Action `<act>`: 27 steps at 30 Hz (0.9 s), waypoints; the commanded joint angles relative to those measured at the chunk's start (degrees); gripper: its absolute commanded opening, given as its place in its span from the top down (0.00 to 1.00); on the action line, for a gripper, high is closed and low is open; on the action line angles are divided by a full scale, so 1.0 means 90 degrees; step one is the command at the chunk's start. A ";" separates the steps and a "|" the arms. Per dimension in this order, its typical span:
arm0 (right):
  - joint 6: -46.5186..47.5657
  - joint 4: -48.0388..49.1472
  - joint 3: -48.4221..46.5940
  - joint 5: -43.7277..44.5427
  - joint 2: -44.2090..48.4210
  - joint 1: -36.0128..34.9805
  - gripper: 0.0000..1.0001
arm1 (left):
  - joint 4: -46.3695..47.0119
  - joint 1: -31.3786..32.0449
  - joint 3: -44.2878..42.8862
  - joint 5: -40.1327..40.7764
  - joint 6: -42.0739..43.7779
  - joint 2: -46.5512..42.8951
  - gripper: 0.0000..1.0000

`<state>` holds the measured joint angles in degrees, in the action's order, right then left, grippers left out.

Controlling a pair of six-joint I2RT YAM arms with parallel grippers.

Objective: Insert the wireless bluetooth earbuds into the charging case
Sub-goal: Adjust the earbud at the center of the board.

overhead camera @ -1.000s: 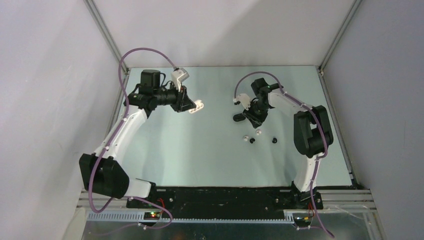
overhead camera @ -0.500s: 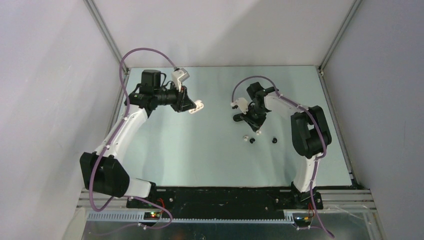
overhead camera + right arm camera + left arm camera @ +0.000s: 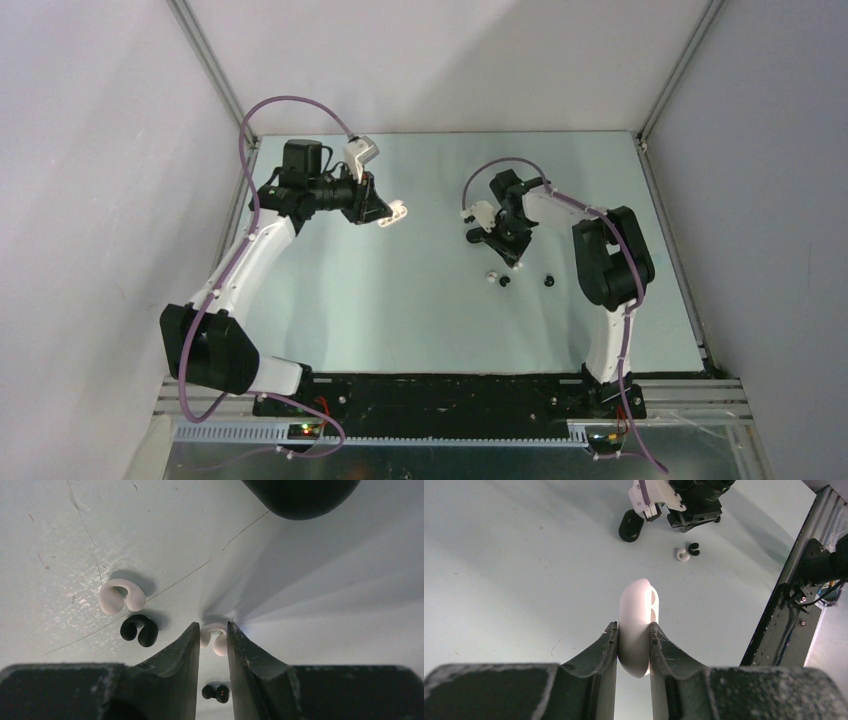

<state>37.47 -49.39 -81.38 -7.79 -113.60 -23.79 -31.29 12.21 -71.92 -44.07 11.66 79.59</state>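
Top: left hand (image 3: 380,212) clamps white charging case (image 3: 397,212) over table (image 3: 400,310), pose unchanged. Right hand (image 3: 512,254) has lowered, now covers white earbud (image 3: 214,637) exposed a second ago.
Left wrist: case gripped on edge; black case (image 3: 630,525) beside right hand.
Right wrist: open fingers (image 3: 185,655) straddle white earbud, apparently resting on table. Loose white bud (image 3: 120,596), black bud (image 3: 140,629) near. Pinch centred, then lift straight.

Twin white-and-black robot arms
The left white-shelled arm (image 3: 245,262) and right white-shelled arm (image 3: 608,345) are wearing bulky black joint housings and trailing looping purple cables (image 3: 290,98); the left gripper (image 3: 633,628) and right gripper (image 3: 212,626) are showing dark grey, dust-speckled tapering fingers (image 3: 180,655).
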 commanded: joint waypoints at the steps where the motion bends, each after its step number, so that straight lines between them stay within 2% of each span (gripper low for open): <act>1: -0.0074 -0.0145 -0.0020 0.0160 -0.0183 -0.0054 0.68 | 0.0048 0.0002 -0.0112 -0.0039 0.0077 -0.0015 1.00; 18: 0.0283 -0.0311 0.0358 0.0440 -0.0036 0.0163 0.59 | 0.0040 0.0012 -0.0097 -0.0108 0.0043 -0.0002 1.00; 23: 0.0318 -0.0080 0.0410 0.0385 0.0154 0.0339 0.67 | 0.0044 0.0011 -0.0133 -0.0135 0.0026 0.0013 1.00; 27: 0.0303 0.0023 0.0404 -0.0356 0.0533 0.0358 0.74 | 0.0043 0.0012 -0.0142 -0.0140 0.0012 0.0012 1.00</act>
<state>39.64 -50.24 -78.56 -5.50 -112.79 -20.97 -31.29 12.21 -71.92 -44.12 11.60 79.61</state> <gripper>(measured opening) 0.290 0.279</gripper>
